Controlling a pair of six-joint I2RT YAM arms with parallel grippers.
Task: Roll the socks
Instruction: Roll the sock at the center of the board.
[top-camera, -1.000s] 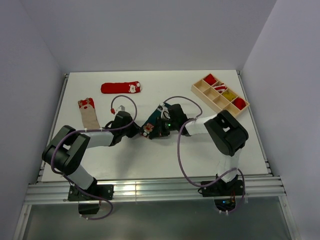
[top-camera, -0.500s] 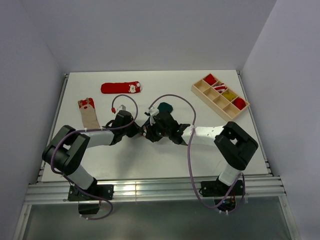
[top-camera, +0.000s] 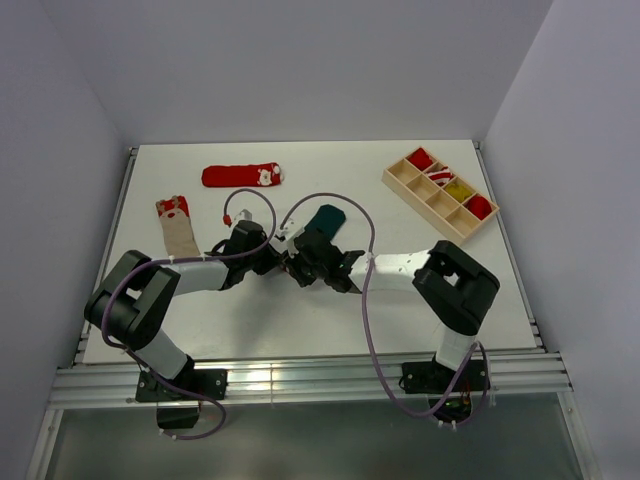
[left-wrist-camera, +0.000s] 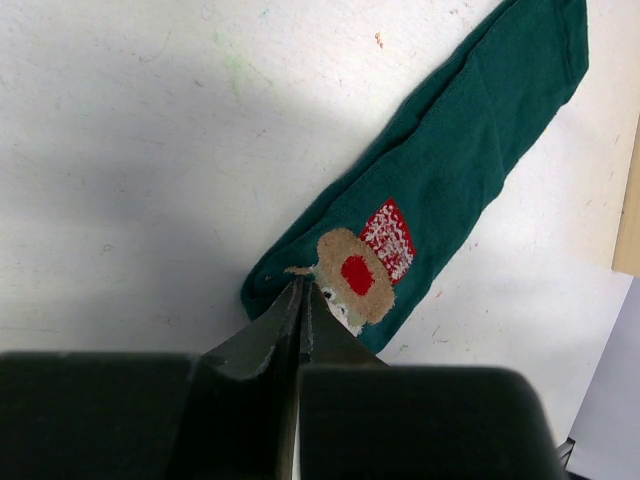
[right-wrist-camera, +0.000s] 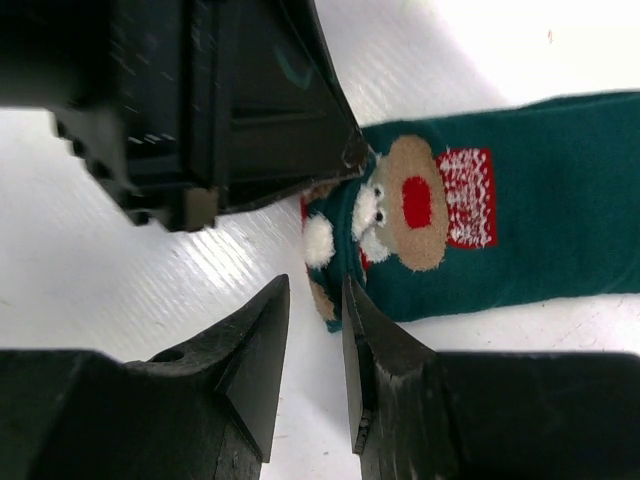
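three loose socks (top-camera: 243, 176) (top-camera: 180, 230) (top-camera: 326, 217), one tray (top-camera: 404, 180), two arms (top-camera: 190, 275) (top-camera: 400, 268)

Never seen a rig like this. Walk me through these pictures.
Two robot arms are bolted at the near edge of a white table. One picture looks down on both from above. The two close-ups come from a camera on each wrist. On the table lie a red sock, a beige sock, a dark green sock and a wooden tray holding small red and yellow items. The left arm's fingers are shut, pinching the green sock's cuff. The right arm's fingers stand slightly apart at that cuff's edge, clamping nothing that I can see.
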